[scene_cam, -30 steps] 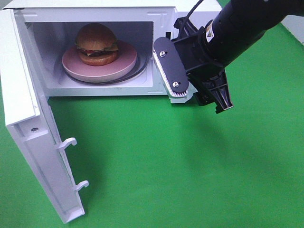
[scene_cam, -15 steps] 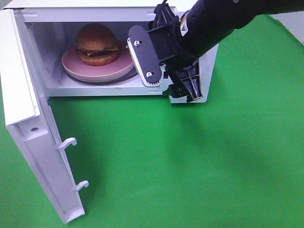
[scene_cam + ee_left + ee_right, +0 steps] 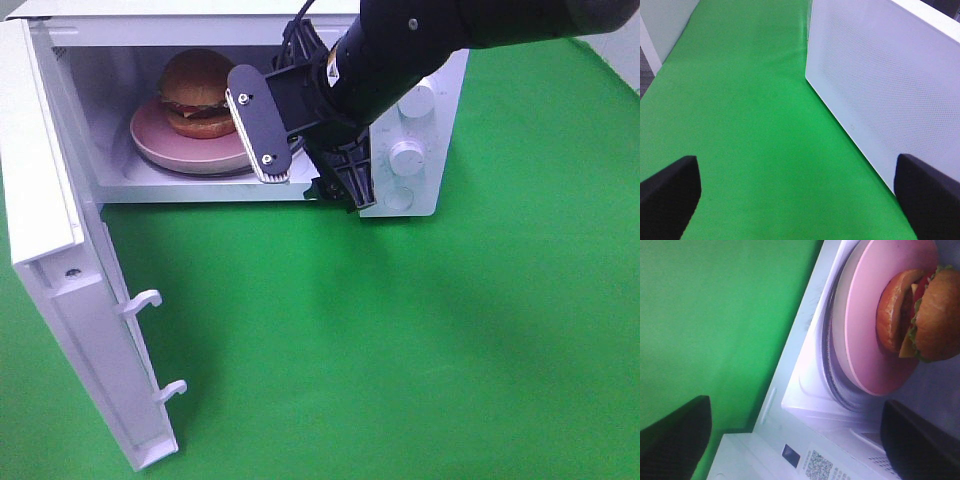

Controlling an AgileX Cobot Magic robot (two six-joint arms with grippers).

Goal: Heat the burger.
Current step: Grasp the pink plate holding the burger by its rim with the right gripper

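Inside the open microwave [image 3: 410, 190], the burger [image 3: 203, 92] sits on a pink plate [image 3: 160, 142]. At the cavity's mouth, the right tool [image 3: 300, 155] hangs spread wide and empty. Beside the oven's white door [image 3: 880, 80], the left tool [image 3: 800, 200] also gapes over the green desk [image 3: 400, 340].

You see a white microwave [image 3: 420, 150] on the green cloth [image 3: 400, 340], its door [image 3: 70, 300] swung wide open, a pink plate [image 3: 165, 145] sitting inside.
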